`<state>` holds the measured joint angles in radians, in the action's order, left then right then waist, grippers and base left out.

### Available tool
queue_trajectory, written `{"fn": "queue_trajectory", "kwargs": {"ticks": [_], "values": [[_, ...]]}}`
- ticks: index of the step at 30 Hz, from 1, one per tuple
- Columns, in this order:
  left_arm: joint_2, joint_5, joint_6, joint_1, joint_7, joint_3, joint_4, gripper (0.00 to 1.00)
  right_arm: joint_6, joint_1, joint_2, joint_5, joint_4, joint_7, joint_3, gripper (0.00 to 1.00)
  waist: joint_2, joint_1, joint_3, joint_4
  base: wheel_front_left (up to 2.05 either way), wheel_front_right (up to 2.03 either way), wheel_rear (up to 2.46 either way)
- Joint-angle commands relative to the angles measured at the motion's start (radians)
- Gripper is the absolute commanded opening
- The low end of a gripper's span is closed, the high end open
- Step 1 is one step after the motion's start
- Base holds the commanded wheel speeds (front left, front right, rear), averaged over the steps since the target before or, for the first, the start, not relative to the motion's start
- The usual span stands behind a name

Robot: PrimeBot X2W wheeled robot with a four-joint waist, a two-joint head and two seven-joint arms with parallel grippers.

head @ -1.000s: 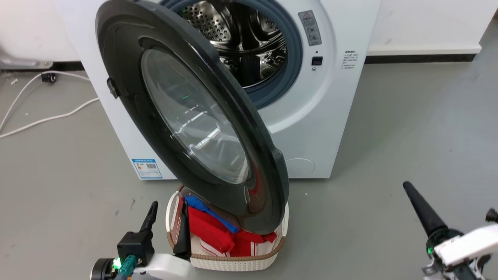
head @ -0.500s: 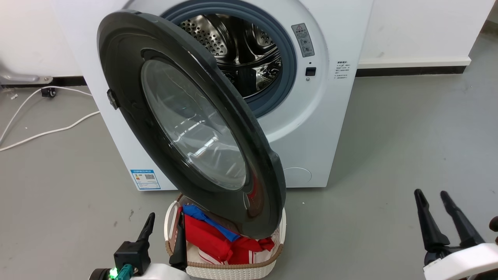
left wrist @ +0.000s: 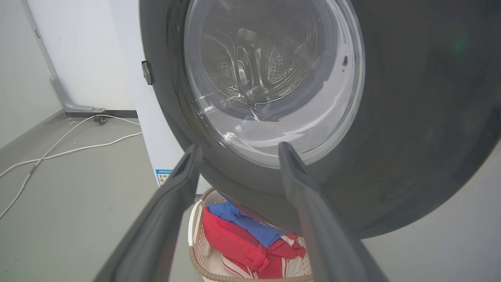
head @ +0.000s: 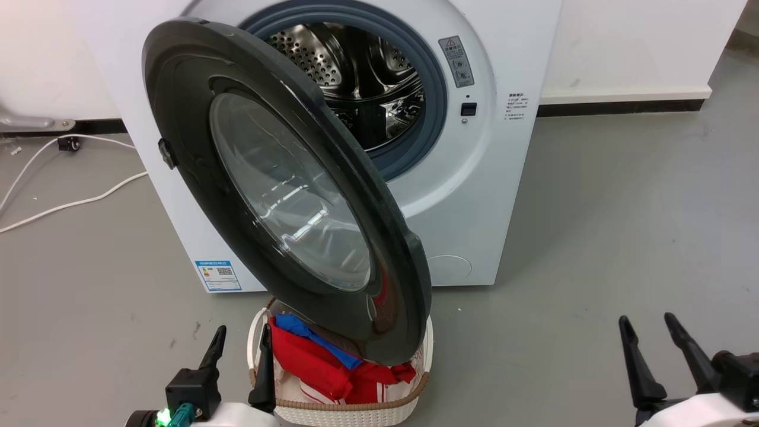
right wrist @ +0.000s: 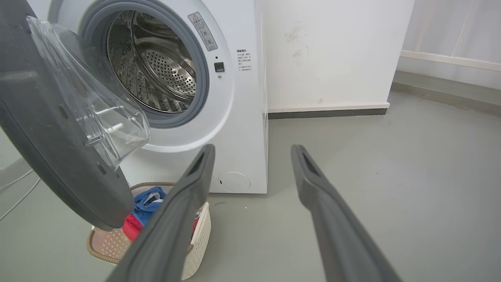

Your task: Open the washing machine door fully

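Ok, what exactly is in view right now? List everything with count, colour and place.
Big white box-shaped washing machine: 1, white, centre, back to the wall.
Round glossy black-rimmed door with clear glass bowl: 1, black, swung open leftward, lower edge over the basket.
Perforated steel drum: 1, silver, inside the grey gasket.
Blue energy sticker: 1, blue, machine's lower left front.
White woven-rimmed laundry basket: 1, white with brown rim, on the floor before the machine.
Clothes: several, red and blue, in the basket.
Thin floor cable: 2 runs, white, far left.
Left end effector: 1, dark, open, beside the basket.
Right end effector: 1, dark, open, lower right over bare floor.
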<state>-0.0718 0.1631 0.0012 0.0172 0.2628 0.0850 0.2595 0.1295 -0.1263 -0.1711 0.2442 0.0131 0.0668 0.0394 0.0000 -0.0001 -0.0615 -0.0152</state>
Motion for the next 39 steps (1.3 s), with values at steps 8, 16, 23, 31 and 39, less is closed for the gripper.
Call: {"fn": "queue_trajectory", "kwargs": {"ticks": [8,16,23,31,39], "values": [[-0.003,-0.008,0.002,-0.001,0.003,-0.002,0.006,1.00,0.001,0.010,0.012,-0.025,0.013,0.000,-0.016,1.00,0.0000,0.0001,0.005,-0.002,0.00,0.00,0.00],[-0.005,-0.014,-0.002,-0.009,0.003,0.001,0.008,1.00,0.001,0.013,0.012,-0.029,0.015,-0.003,-0.027,1.00,0.0000,0.0001,0.011,-0.002,0.00,0.00,0.00],[-0.011,-0.013,-0.008,-0.021,0.003,0.005,0.013,0.00,0.001,0.025,0.010,-0.036,0.008,-0.004,-0.039,1.00,0.0000,0.0001,0.018,-0.006,0.00,0.00,0.00],[-0.011,-0.010,-0.007,-0.041,0.003,0.004,0.004,0.00,0.001,0.036,0.012,-0.039,0.007,-0.003,-0.048,1.00,0.0000,0.0001,0.030,-0.003,0.00,0.00,0.00],[-0.006,-0.004,0.013,-0.114,0.002,-0.003,-0.063,0.00,0.001,0.048,0.015,-0.042,0.005,-0.009,-0.052,1.00,0.0000,0.0001,0.041,0.007,0.00,0.00,0.00]]}}
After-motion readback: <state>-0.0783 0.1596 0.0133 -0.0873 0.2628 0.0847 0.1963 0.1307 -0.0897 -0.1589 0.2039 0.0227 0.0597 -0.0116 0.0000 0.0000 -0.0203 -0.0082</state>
